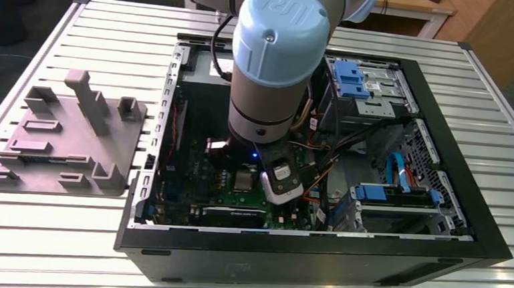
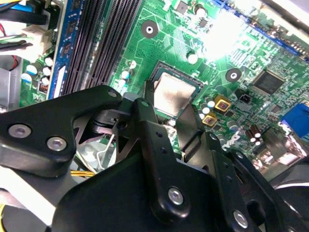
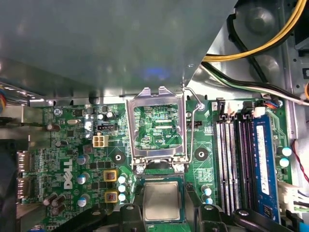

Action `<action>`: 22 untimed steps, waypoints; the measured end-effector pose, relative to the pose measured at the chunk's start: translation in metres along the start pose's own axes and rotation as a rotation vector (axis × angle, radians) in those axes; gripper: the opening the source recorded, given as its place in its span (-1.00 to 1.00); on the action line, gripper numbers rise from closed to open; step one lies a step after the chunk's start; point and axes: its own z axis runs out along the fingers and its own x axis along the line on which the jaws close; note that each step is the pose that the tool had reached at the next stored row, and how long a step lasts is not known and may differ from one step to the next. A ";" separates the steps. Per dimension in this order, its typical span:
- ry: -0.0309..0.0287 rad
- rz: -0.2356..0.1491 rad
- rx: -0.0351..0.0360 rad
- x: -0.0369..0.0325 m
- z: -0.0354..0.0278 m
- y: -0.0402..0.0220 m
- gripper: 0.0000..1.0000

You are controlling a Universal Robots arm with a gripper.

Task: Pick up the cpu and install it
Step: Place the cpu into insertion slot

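Observation:
The cpu (image 3: 161, 200), a small square chip with a silvery top, lies level inside the motherboard socket (image 2: 159, 70) on the green motherboard (image 3: 67, 145). My gripper (image 2: 170, 104) is down over it inside the open computer case (image 1: 304, 250). Its black fingers (image 2: 147, 116) press against two opposite edges of the chip, so it is shut on the cpu. The near part of the chip is in plain view. The socket's metal load plate (image 3: 157, 128) stands swung up, and its wire lever (image 3: 193, 125) is released beside it.
Long black memory slots (image 3: 236, 159) run alongside the socket. Yellow and black cables (image 3: 251, 43) cross the case nearby. Blue-tabbed drive bays (image 1: 397, 193) fill the exterior view's right side. A grey fixture plate (image 1: 61, 139) sits on the slatted table at the exterior view's left.

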 end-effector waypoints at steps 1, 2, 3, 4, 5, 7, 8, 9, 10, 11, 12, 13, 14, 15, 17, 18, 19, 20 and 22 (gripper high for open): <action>0.0000 0.000 0.0000 0.0000 0.0000 0.0000 -0.10; 0.0000 0.000 0.0001 0.0000 0.0000 0.0000 -0.10; -0.0001 0.000 0.0002 0.0000 0.0000 0.0000 -0.10; -0.0001 0.000 0.0004 0.0000 0.0000 0.0000 -0.10; 0.0000 0.000 0.0005 0.0000 0.0000 0.0000 -0.10; 0.0000 0.000 0.0008 0.0000 -0.0001 0.0000 -0.10; 0.0000 0.000 0.0009 0.0000 -0.0001 0.0000 -0.10; -0.0001 0.000 0.0010 0.0000 -0.0001 0.0000 -0.13; 0.0000 0.000 0.0011 0.0000 0.0000 0.0000 -0.26; 0.0000 0.000 0.0012 0.0000 0.0000 0.0000 -0.26; 0.0000 0.000 0.0013 0.0000 0.0000 0.0000 -0.39; -0.0001 0.000 0.0014 0.0000 0.0000 0.0000 -0.50; -0.0001 0.000 0.0015 0.0000 0.0000 0.0000 -0.50; 0.0000 0.000 0.0016 0.0000 -0.0001 0.0000 -0.62; -0.0001 0.000 0.0018 0.0000 0.0000 0.0000 -0.73; -0.0001 0.000 0.0019 0.0000 -0.0001 0.0000 -0.80; -0.0001 0.000 0.0020 0.0000 0.0000 0.0000 -0.80; -0.0001 0.000 0.0021 0.0000 -0.0001 0.0000 -0.80; -0.0001 0.000 0.0023 0.0000 -0.0001 0.0000 -0.80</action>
